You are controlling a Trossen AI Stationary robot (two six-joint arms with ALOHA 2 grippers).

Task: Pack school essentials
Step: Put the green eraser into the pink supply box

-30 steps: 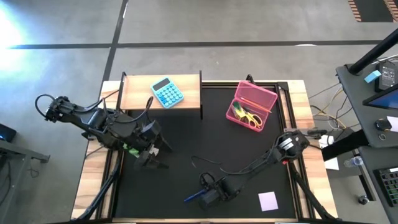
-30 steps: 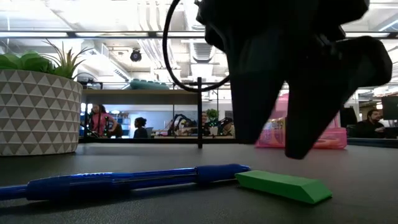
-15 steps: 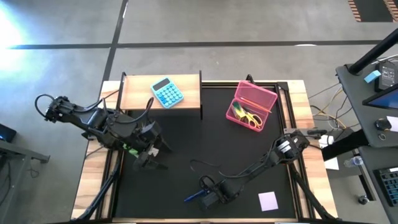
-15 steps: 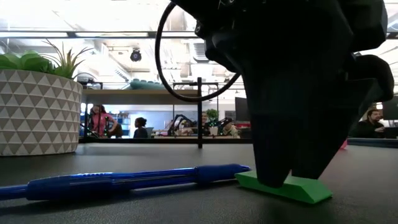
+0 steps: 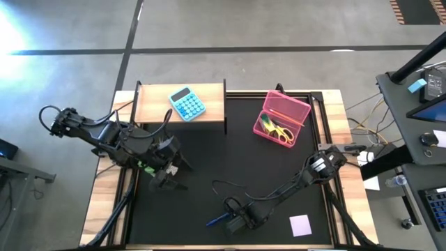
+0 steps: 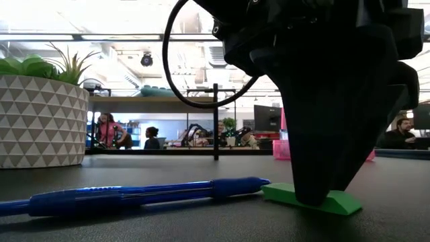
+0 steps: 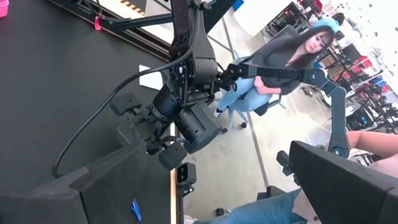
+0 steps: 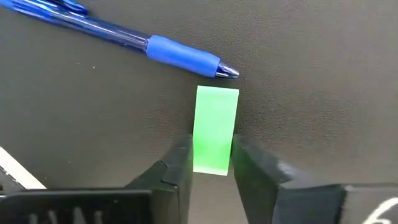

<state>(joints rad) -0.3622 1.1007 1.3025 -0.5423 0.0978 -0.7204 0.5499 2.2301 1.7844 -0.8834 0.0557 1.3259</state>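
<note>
Left gripper [image 5: 167, 176]: mine, waiting low over the left part of the black mat [image 5: 209, 157], fingers spread wide, nothing between them.

Plant pot [image 6: 41, 121]: white with a grey triangle pattern, at the far left of the low view, green leaves above it.

Wooden shelf [image 5: 157, 104]: stood at the mat's far-left edge.

Calculator [image 5: 187, 104]: turquoise, lay on the shelf's right half.

Blue pen [image 8: 127, 42]: lay flat on the mat near the front edge, its tip just beside one end of the eraser (whether they touched I could not tell).

Green eraser [image 8: 216, 121]: small green block, flat on the mat at the front centre, directly under my right hand.

Right gripper [image 8: 211, 168]: mine, down at the mat over the eraser's near end. My two fingers [image 8: 179, 163] stood on either side of the block, narrowed to about its width and at or almost at its sides. The eraser sat on the mat, not lifted.

Pink case [image 5: 282, 117]: open at the far right of the mat, lid raised.

Scissors [image 5: 280, 132]: yellow-handled, inside the pink case, with other small items I could not make out.

Lilac note pad [image 5: 300, 224]: flat near the mat's front-right corner, well apart from my right gripper.

Person [image 7: 280, 59]: seated beyond the table, in the left wrist view.
</note>
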